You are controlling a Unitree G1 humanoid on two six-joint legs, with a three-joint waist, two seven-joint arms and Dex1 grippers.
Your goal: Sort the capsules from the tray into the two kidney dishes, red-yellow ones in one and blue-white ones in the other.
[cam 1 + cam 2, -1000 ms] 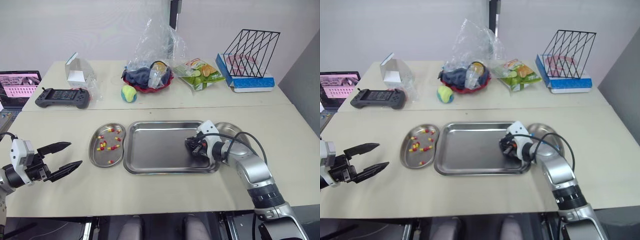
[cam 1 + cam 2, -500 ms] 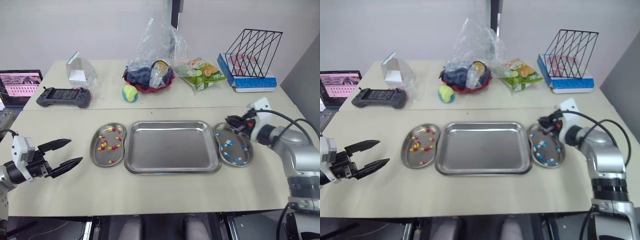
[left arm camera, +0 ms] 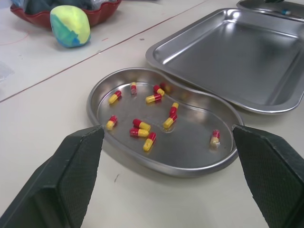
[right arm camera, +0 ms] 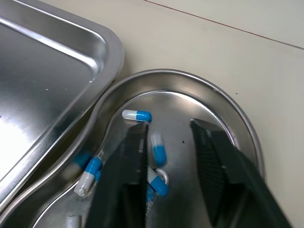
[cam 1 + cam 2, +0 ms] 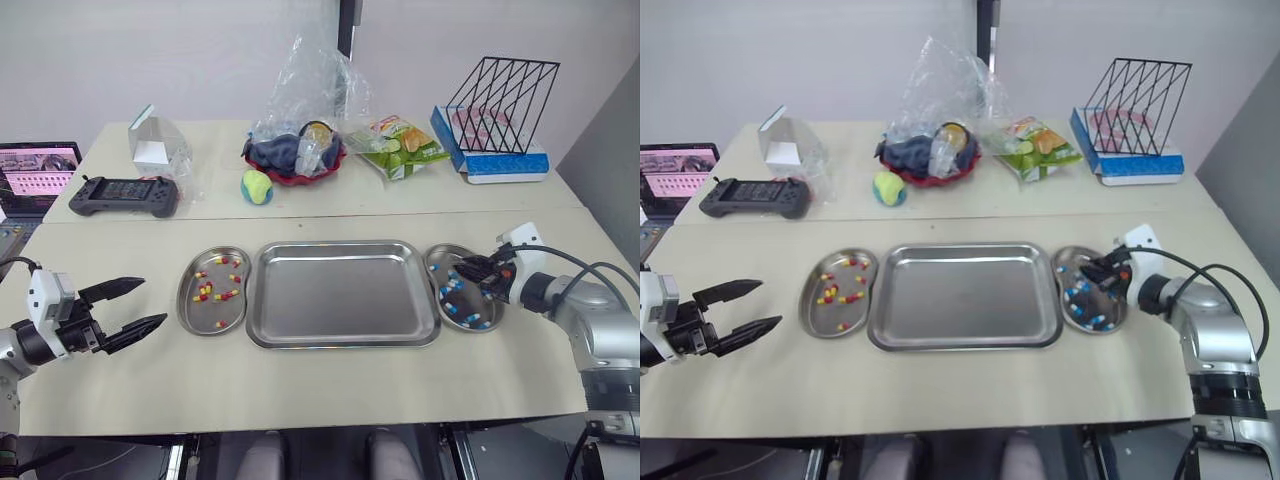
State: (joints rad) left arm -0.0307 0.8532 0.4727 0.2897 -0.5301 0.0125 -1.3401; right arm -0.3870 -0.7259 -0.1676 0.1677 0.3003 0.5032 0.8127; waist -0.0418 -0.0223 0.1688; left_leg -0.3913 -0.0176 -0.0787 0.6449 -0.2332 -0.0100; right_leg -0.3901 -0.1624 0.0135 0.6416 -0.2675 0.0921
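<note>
Tray [image 5: 343, 300]: bare. Red-yellow capsules [image 5: 205, 292]: left dish [image 5: 186, 295]. Blue-white capsules [image 5: 470, 320]: right dish [image 5: 432, 262], right tool [image 5: 466, 270] apart above it. Left tool [image 5: 153, 302]: apart, left edge of surface [image 5: 330, 390]. Sorting judged complete.

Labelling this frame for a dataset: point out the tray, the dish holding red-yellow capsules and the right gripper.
tray [image 5: 340, 295]: left eye view, bare floor.
red-yellow dish [image 3: 194, 142]: left wrist view, bare floor.
right gripper [image 4: 168, 126]: right wrist view, midway between fingertips.

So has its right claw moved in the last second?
Yes. The right gripper went from inside the tray, at its right end, rightward to over the right kidney dish.
</note>
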